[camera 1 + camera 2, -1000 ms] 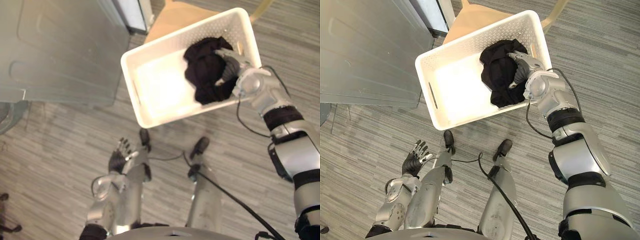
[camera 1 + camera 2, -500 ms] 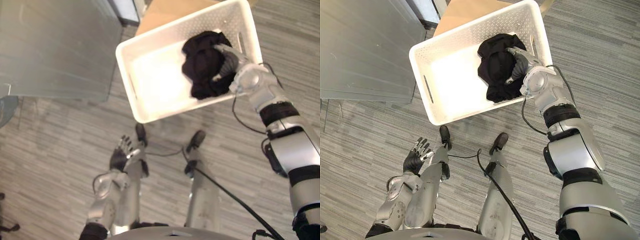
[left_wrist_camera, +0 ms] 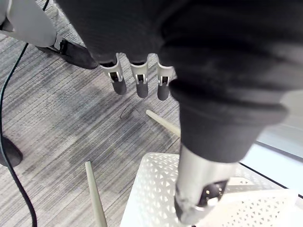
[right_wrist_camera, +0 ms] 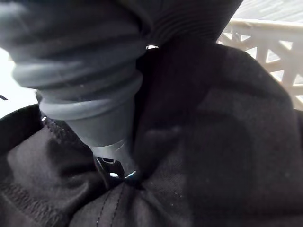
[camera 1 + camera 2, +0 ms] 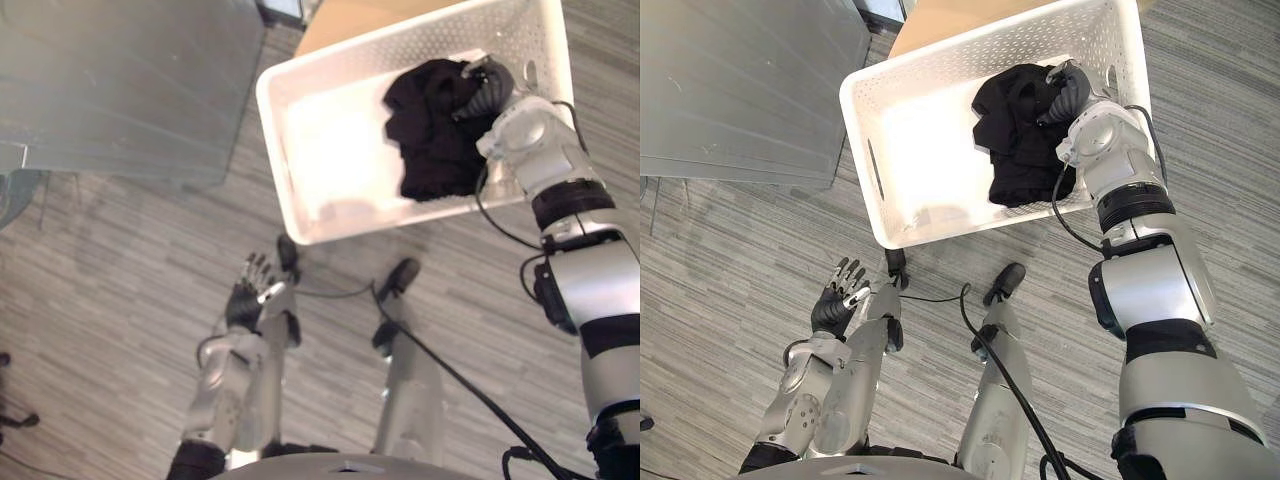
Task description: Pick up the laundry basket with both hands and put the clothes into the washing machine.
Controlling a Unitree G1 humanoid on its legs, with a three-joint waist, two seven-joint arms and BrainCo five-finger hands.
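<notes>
Right hand [image 5: 1072, 92] is sunk in the black garment [image 5: 1010, 150] within the white perforated laundry basket [image 5: 920, 150]; its grip cannot be told. Left hand [image 5: 832, 308] is held low with fingers spread, empty.

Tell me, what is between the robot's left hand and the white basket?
Grey floor and the robot's own black foot lie between the left hand and the basket, as the right eye view shows.

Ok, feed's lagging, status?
Left hand open, low, clear of white perforated plastic basket. Right hand on black clothes inside it. Grey washing machine beside basket.
</notes>
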